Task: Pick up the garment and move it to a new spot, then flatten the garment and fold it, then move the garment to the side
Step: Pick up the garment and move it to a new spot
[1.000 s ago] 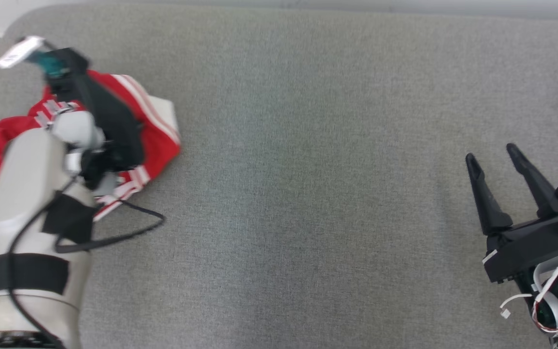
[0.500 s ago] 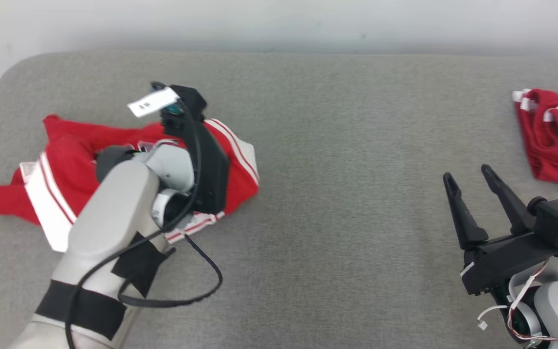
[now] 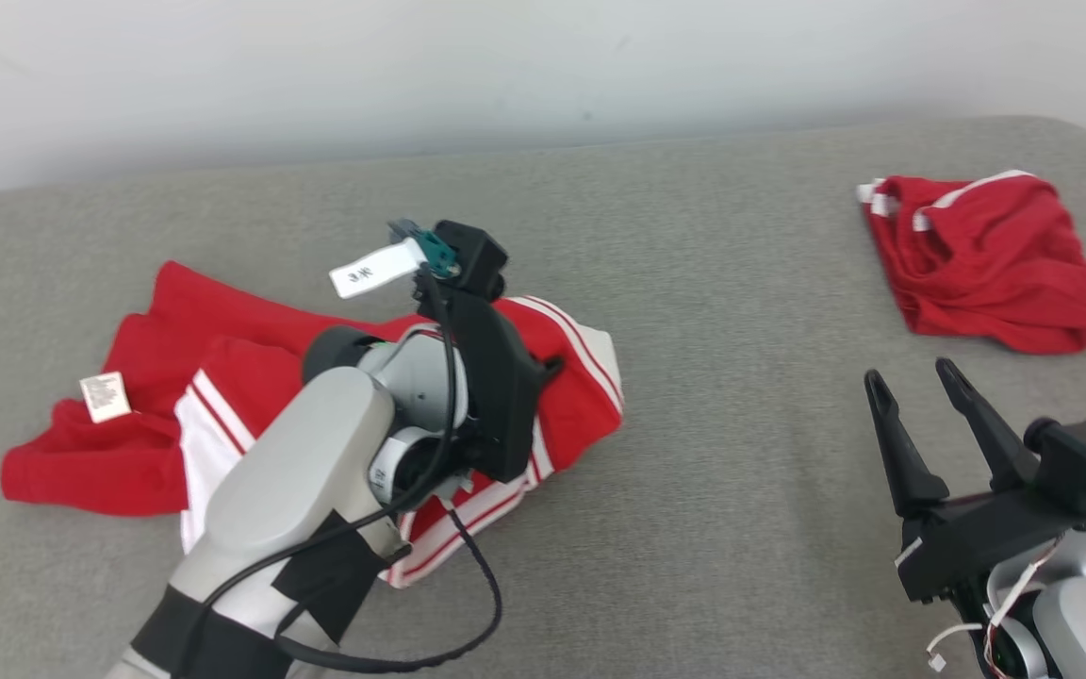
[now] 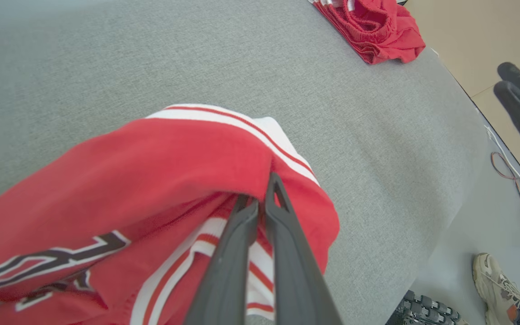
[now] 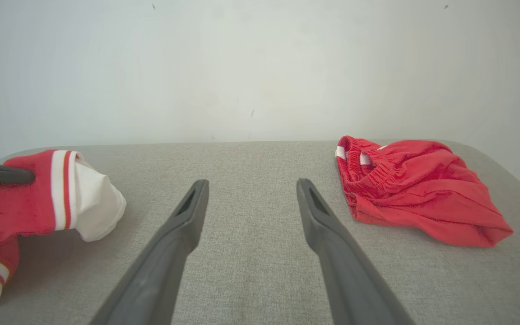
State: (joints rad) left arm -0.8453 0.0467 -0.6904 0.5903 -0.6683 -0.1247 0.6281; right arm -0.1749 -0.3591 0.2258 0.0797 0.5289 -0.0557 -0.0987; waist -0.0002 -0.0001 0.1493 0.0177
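The left claw point(image 4: 262, 192) is clenched on a fold of the red garment point(image 3: 241, 330), close to its white-striped edge, and holds that part a little off the grey desk point(image 3: 713, 471). The rest of the garment lies crumpled over the desk's left side, with a small white label point(image 3: 105, 396) showing near its far end. The right claw point(image 3: 909, 375) hovers over the desk on the right, fingers spread wide with nothing between them. Beyond it, near the back right corner, lies a pair of red shorts point(image 3: 986, 264), well apart from the garment. A person's shoe point(image 4: 494, 284) rests on the floor beside the desk.
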